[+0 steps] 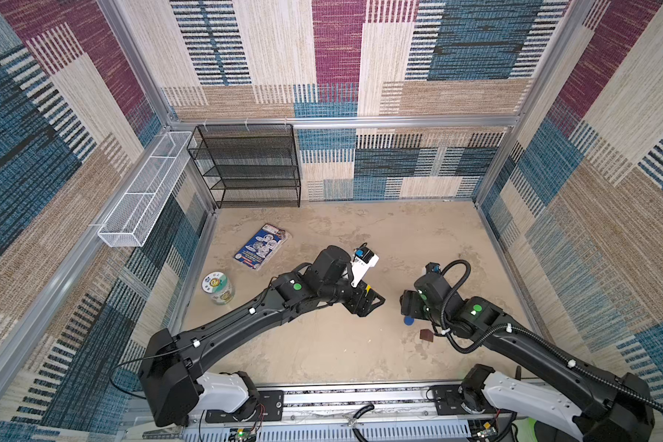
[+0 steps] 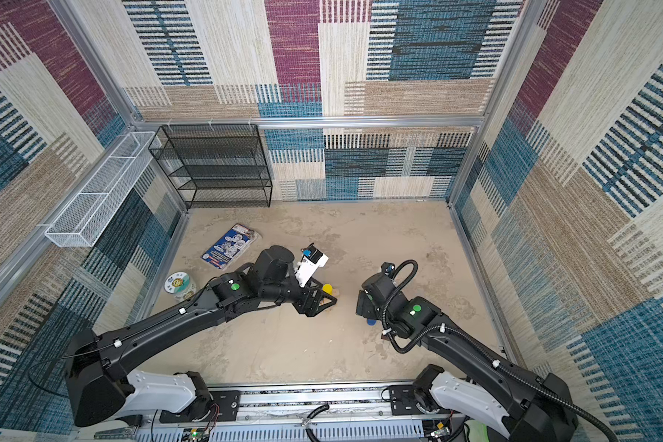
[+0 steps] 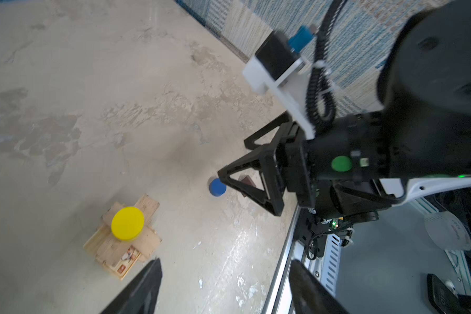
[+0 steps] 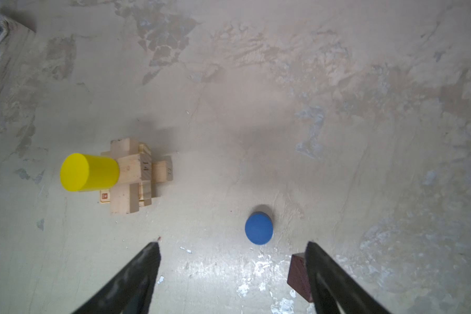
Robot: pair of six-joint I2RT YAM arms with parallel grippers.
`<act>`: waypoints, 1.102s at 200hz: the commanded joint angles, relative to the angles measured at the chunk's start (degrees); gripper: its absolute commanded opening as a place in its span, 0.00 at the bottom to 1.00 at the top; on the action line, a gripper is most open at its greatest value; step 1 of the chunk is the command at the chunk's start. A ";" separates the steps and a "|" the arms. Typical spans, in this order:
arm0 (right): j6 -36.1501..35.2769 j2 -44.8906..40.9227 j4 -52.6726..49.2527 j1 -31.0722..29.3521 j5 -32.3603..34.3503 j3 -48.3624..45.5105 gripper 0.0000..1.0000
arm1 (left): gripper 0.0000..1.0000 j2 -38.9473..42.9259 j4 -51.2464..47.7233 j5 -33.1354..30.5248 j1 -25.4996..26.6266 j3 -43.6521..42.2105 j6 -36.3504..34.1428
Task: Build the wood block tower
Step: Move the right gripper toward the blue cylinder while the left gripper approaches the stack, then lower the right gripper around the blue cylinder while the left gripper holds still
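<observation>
Right gripper (image 4: 233, 246): nearest the lens, its two dark fingers are being shown spread wide apart with nothing between them, so it is being read as released and empty.
Blue disc (image 4: 259, 228): is being seen lying flat on the table (image 4: 283, 108), just beyond the right gripper's fingertips and not yet between them.
Dark-brown piece (image 4: 298, 274): is being partly hidden behind one finger of the right gripper, on the table just beside the blue disc; whether the finger is touching it cannot be told.
Tower (image 4: 131, 174): is being seen standing on the table between the two grippers and apart from the blue disc, as a criss-cross stack of pale wooden bars.
Yellow cylinder (image 4: 89, 172): is being carried upright on top of the bars.
Left gripper (image 3: 225, 262): is being shown near the tower, raised off the table, jaws parted and nothing grasped.
Step in hand: is being judged as the fetching of the next loose piece, most likely the blue disc.
Next move: the right gripper is being called on to lower around the disc, close on its rim, then set it squarely on the cylinder without nudging the stack.
</observation>
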State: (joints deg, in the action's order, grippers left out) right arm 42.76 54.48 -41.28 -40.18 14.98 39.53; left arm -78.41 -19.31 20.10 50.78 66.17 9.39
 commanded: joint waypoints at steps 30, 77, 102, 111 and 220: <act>6.23 -1.63 4.19 1.07 -2.43 -6.98 0.66 | 0.80 -3.98 5.81 8.35 0.01 0.99 -13.03; 5.46 3.16 6.29 1.17 -4.71 -7.68 0.50 | 0.81 -7.83 -3.17 6.01 0.23 5.12 -13.69; 4.44 6.22 6.54 1.20 -4.47 -6.76 0.50 | 0.84 -10.57 -10.48 1.19 0.24 9.64 -14.70; 3.98 6.96 6.81 1.23 -4.32 -6.50 0.51 | 0.85 -11.59 -12.73 0.24 0.26 10.96 -15.09; 1.43 11.03 8.74 2.05 -4.17 -5.35 0.48 | 0.94 -18.15 -28.06 -5.36 0.28 17.15 -16.92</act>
State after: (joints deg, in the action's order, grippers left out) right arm 45.10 64.75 -34.72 -38.26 10.92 33.63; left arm -96.44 -44.40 16.45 51.07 82.70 -6.11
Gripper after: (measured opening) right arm 0.476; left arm 0.934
